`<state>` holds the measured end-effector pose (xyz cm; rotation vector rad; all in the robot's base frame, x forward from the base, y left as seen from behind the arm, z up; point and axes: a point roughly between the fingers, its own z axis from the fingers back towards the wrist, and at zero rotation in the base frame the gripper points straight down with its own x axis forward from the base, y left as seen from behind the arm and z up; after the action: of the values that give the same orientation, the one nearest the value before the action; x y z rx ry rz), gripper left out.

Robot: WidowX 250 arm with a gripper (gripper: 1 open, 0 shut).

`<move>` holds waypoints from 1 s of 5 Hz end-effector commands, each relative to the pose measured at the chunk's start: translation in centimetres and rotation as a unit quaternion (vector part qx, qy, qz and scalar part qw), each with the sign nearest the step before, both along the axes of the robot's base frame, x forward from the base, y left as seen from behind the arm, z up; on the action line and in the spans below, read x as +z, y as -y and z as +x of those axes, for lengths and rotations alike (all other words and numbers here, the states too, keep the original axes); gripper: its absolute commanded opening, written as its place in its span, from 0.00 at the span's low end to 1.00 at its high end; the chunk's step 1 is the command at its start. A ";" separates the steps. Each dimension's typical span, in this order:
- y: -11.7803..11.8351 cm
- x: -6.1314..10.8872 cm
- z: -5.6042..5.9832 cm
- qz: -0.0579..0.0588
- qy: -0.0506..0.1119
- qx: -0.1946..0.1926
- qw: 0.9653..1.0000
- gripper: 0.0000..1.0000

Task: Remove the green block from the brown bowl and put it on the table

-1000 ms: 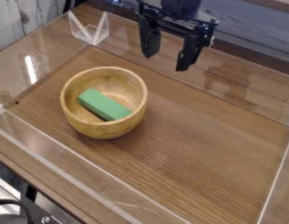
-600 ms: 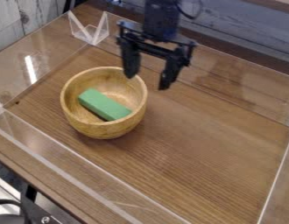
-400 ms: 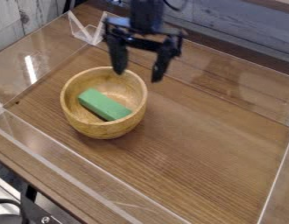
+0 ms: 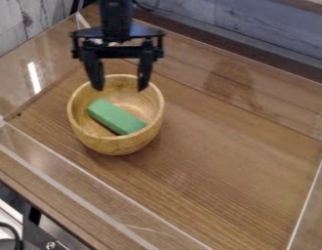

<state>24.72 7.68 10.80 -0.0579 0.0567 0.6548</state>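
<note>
While the block [image 4: 117, 117] lies inside the bowl [image 4: 102, 146], the gripper [image 4: 119, 74] stands over the bowl's far side, fingers spread wide and holding nothing; the bowl's far rim is partly hidden, the arm [image 4: 114, 8] cut off beyond.

No text, labels, brands, numbers or signs I can read from here.
</note>
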 end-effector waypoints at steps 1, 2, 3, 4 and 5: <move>-1.4 -0.1 -0.6 0.008 0.040 0.116 0.992 1.00; -2.1 -1.6 -0.9 0.003 0.048 0.211 0.976 1.00; -1.6 -2.5 -0.9 -0.002 0.054 0.265 0.963 1.00; -1.1 -3.1 -0.5 -0.005 0.062 0.299 0.952 1.00; -1.7 -2.5 1.0 -0.010 0.071 0.292 0.954 1.00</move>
<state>25.01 8.96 7.15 -0.1338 -0.0516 1.2395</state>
